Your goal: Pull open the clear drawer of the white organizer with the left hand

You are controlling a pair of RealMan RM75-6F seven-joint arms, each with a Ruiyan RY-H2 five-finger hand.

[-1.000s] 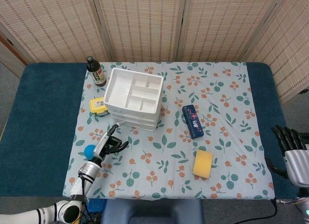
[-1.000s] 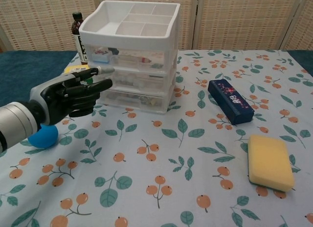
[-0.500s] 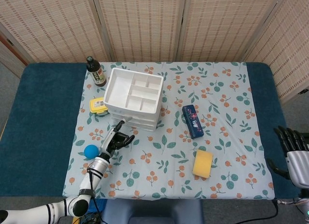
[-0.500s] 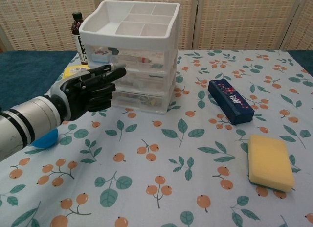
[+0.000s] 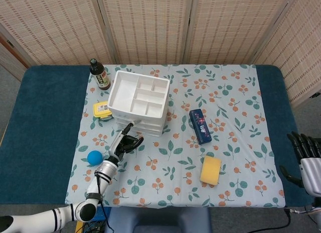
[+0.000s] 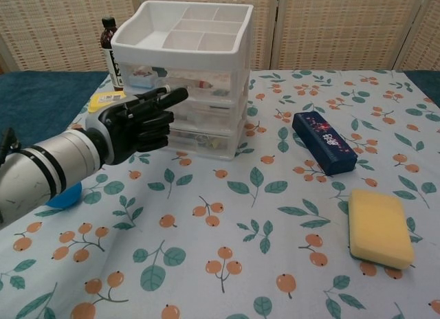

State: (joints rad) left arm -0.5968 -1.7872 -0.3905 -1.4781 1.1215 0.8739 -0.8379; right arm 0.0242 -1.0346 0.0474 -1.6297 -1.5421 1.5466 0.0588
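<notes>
Three clear plastic drawers stacked in the white organizer [image 6: 184, 78] face the left hand [image 6: 135, 124], which is much the nearer of the two; the right hand [image 5: 307, 157] hangs well apart at the right table edge, fingers loosely spread and holding nothing. Directly ahead of the left hand's extended finger lies the drawer front [image 6: 199, 106], its long axis running crosswise to the reach. That finger points at the drawers while the others are curled in on nothing; whether its tip touches the front I cannot tell. Opening likely calls for hooking the drawer's edge and drawing straight back toward the arm.
</notes>
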